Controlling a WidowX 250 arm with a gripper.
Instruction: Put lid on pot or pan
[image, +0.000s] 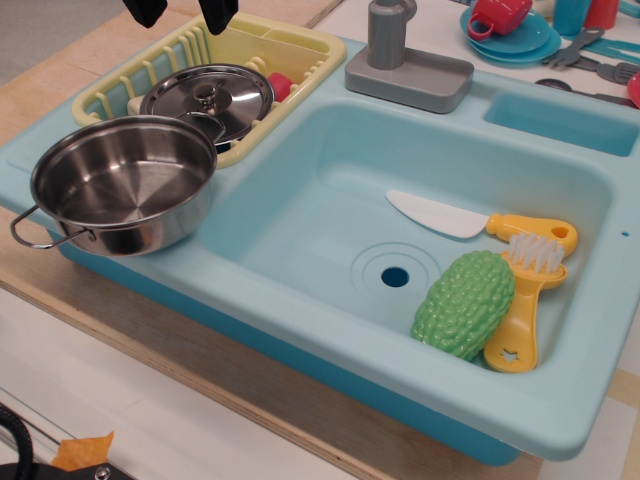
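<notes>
- One pale blue toy sink unit (300, 330), filling most of the frame, spread below and to the right of the gripper; right edge cut off.
- One steel pot (125, 185), open and empty, on the unit's left counter, well below the gripper and a little left; one wire loop handle seen at lower left, another against the lid.
- One yellow dish rack (300, 45), directly under the gripper, partly hidden by pot and lid.
- One steel lid (208, 98), knob up, resting in the rack just below the gripper, touching or nearly touching the pot's far rim.
- One grey faucet block (408, 70), right of the gripper, top cut off.
- One green bumpy toy vegetable (463, 303), far lower right in the basin, against the brush.
- One yellow brush (525, 300) with white bristles, and one white-bladed toy knife (470, 220) with yellow handle, beside it.
- One small red object (281, 86) in the rack, mostly hidden by the lid.
- Dishes and cutlery (530, 35) at top right, cropped, count unclear.
- One gripper (182, 12): two black fingertips only, parted, holding nothing; rest out of frame.
- No legible writing anywhere.
</notes>
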